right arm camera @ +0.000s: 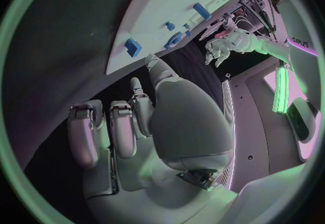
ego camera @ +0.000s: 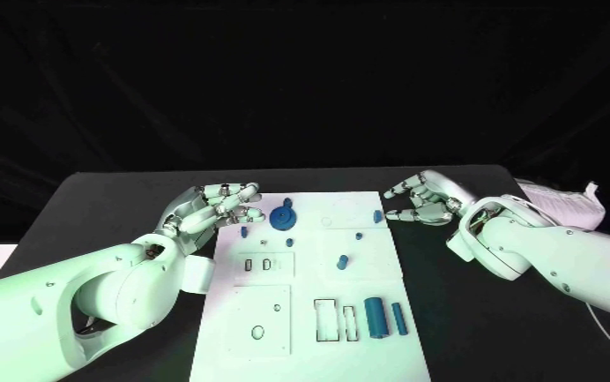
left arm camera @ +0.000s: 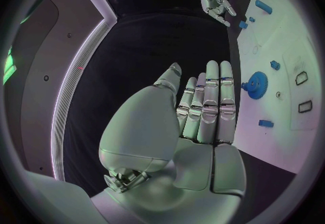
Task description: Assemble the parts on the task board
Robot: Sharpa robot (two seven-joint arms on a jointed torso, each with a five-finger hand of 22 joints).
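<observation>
The white task board [ego camera: 318,267] lies in the middle of the black table. A blue gear [ego camera: 282,217] sits near its far left corner, and a small blue part [ego camera: 377,216] near its far right edge. Two blue cylinders [ego camera: 376,316] lie at the near right. My left hand [ego camera: 216,205] hovers at the board's far left edge beside the gear [left arm camera: 255,84], fingers [left arm camera: 206,99] stretched straight, holding nothing. My right hand [ego camera: 423,197] hangs just off the far right edge, fingers partly bent and apart, empty, with the thumb close to the small part [right arm camera: 133,46].
More small blue parts [ego camera: 342,261] are scattered over the board's middle. Rectangular slots [ego camera: 337,320] and a square plate with a hole [ego camera: 258,318] are at its near end. A white sheet [ego camera: 560,198] lies at the table's right edge.
</observation>
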